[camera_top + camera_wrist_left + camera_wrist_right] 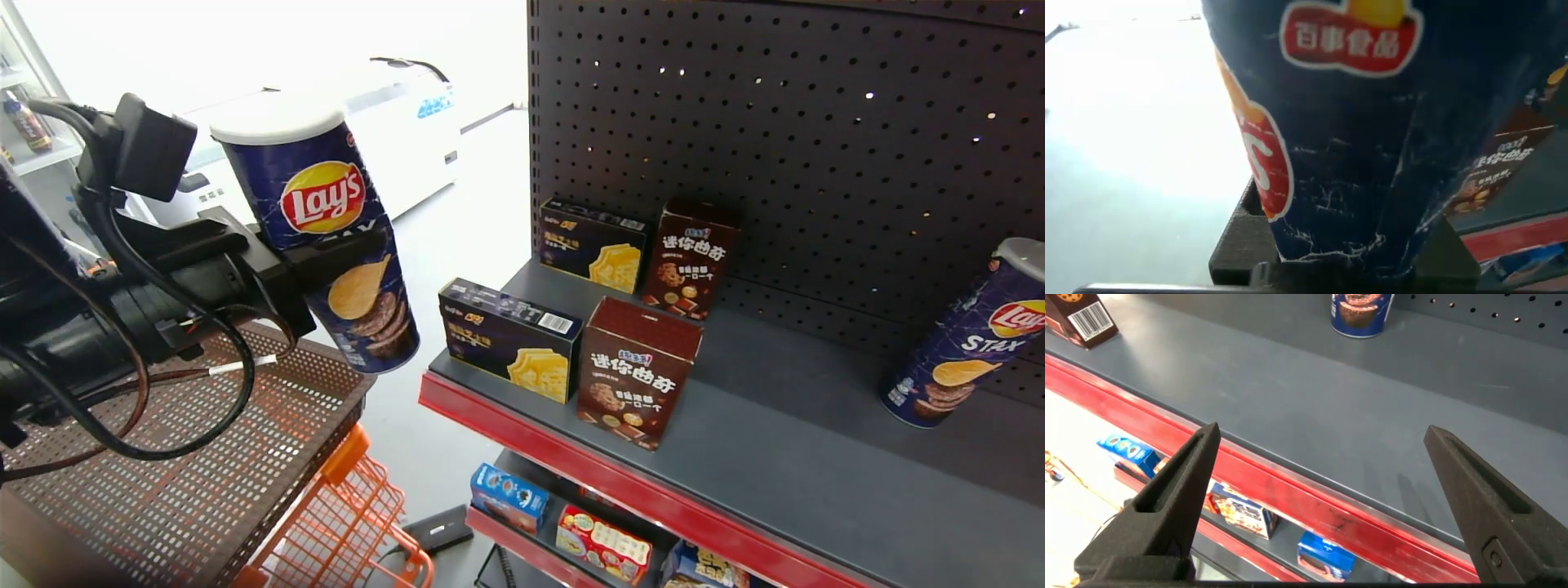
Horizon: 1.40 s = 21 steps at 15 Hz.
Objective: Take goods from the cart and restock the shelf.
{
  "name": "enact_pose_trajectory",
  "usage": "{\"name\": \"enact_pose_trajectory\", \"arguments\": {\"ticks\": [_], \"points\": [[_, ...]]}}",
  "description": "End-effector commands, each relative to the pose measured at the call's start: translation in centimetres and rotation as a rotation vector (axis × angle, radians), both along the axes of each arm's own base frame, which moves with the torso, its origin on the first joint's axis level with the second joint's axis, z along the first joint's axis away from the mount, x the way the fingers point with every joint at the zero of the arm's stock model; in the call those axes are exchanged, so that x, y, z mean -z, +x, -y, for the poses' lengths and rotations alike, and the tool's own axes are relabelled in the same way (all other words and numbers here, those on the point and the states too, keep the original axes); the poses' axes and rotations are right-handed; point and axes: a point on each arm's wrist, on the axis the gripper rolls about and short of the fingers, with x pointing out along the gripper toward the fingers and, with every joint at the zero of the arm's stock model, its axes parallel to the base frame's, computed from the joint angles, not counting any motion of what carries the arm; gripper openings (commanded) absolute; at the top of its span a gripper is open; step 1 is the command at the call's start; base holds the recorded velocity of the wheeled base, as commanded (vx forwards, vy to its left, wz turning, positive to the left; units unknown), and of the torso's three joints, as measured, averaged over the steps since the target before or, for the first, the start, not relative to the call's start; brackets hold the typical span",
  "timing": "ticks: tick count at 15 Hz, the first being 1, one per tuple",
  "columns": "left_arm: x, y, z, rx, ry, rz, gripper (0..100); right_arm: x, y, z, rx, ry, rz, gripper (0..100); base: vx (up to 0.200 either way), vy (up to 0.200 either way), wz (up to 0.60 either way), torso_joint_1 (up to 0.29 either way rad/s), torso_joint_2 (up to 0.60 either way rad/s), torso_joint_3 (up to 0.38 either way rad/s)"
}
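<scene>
Held in the air beside the shelf (775, 441), above the near corner of the cart (204, 474): chip can (318, 237), dark blue, white lid up, leaning slightly. Not touching shelf or cart. Clamped at about mid-height by the left gripper (347, 255). Same grip seen close in the left wrist view: can wall (1372, 147) pressed between the black fingers (1241, 245).

Right gripper (1323, 498) spread wide, nothing between its fingers (1176, 498). Hovering in front of the shelf's red front edge, facing bare grey board.

On that shelf, far right, at the back against the pegboard (816, 122): second chip can (963, 343), standing, lid up.

Left end of the shelf: two dark blue boxes, front one (510, 339) at the edge, other (593, 245) behind it. Just beside them, two brown cookie boxes, front (637, 371) and back (690, 257).

Cart: brown mesh tray on top, orange wire basket (343, 514) below.

Lower shelf (522, 535): assorted small packs, details not legible.
</scene>
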Motion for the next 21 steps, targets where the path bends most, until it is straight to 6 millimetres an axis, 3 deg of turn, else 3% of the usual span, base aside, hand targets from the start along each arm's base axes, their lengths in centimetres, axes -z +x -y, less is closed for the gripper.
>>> {"name": "enact_pose_trajectory", "arguments": {"ticks": [1, 4, 9, 13, 21], "points": [[-0.8, -0.7, 0.2, 0.024, -0.007, 0.034, 0, 0.0, 0.0, 0.0, 0.000, 0.000, 0.000, 100, 0.000, 0.000, 0.00, 0.000, 0.00, 0.000], [-0.7, -1.0, 0.6, 0.042, -0.014, 0.031, 0, 0.0, 0.0, 0.0, 0.000, 0.000, 0.000, 100, 0.000, 0.000, 0.00, 0.000, 0.00, 0.000], [-1.0, -4.2, 0.6, 0.094, -0.027, -0.079, 0, 0.0, 0.0, 0.0, 0.000, 0.000, 0.000, 100, 0.000, 0.000, 0.00, 0.000, 0.00, 0.000], [-0.8, -5.1, 2.2, 0.263, -0.015, -0.074, 0, 0.0, 0.0, 0.0, -0.005, -0.002, 0.000, 100, 0.000, 0.000, 0.00, 0.000, 0.00, 0.000], [-0.7, -6.2, 2.8, 0.400, 0.000, -0.073, 0, 0.0, 0.0, 0.0, -0.005, 0.000, 0.000, 100, 0.000, 0.000, -0.07, 0.000, 0.00, 0.000]]}}
